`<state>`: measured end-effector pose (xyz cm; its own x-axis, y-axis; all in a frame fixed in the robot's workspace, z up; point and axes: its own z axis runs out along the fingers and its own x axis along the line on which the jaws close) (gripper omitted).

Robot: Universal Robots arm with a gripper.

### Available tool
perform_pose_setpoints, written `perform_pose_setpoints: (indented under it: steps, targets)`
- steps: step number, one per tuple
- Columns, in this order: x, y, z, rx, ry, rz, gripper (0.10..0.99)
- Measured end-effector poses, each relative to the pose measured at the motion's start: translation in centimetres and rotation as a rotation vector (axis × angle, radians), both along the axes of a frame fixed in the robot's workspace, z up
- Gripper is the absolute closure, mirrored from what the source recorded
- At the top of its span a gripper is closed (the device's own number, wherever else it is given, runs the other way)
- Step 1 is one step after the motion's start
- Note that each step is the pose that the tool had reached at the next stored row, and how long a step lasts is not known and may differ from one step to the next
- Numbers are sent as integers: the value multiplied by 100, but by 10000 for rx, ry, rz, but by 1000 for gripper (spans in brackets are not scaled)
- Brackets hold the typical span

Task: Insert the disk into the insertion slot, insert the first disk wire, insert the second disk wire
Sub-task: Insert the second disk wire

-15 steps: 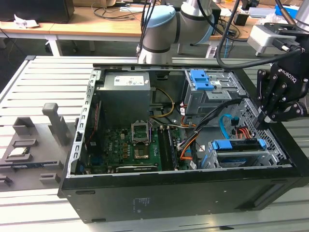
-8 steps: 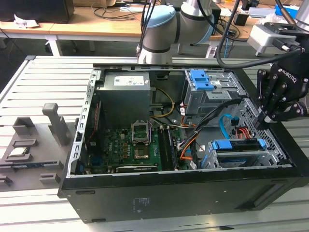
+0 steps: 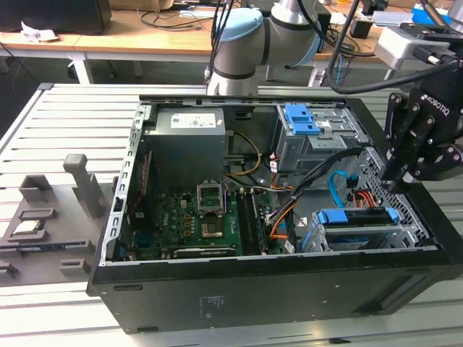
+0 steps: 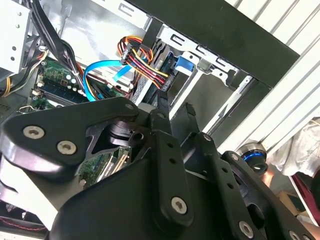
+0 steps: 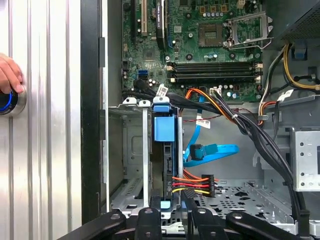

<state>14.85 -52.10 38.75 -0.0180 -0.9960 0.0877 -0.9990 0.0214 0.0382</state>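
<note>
Black gripper point(image 4: 175, 107) linkages sit closest to the lens in the second wrist view. The fingers point(image 4: 162, 102) are parted by a narrow gap, with nothing between them. In the first wrist view the disk point(image 5: 165, 155) lies straight ahead of the tips, already seated in the insertion slot point(image 5: 145, 150), with a blue tab on its near end. The first disk wire point(image 5: 192, 184) — red, orange, yellow and black strands — runs from a small dark plug up to the disk's end; cannot tell whether it is fully home. The second disk wire point(image 5: 217, 149) curls light-blue just beside the slot, its plug apart from the disk. That same view catches a hand point(image 5: 9, 75) on a blue-lit button point(image 5: 6, 100) outside the case point(image 3: 275, 264); the exterior view does not. The exterior view instead places the gripper over the case's end at the exterior view's right, above the slot, with the taller bay point(image 3: 307, 137) beyond it and the slatted table point(image 3: 72, 123) all round. Edges: the black case wall runs close along one side of the slot. On the other side there is open perforated floor, crossed by a black cable bundle point(image 5: 250, 125) coming off the motherboard point(image 5: 210, 45).
</note>
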Motion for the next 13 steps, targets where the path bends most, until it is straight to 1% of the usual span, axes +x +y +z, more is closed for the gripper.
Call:
perform_pose_setpoints:
  steps: [2, 4, 8, 10, 11, 13]
  targets:
    - [-16, 10, -1, 1, -1, -1, 784]
    - [-39, 32, -6, 0, 0, -1, 784]
    - [-145, 121, -23, 0, -1, 0, 784]
    - [-191, 155, -30, 1, -1, -1, 784]
    - [-242, 172, -38, 2, 0, -2, 784]
    - [-286, 182, -49, 1, 0, 0, 784]
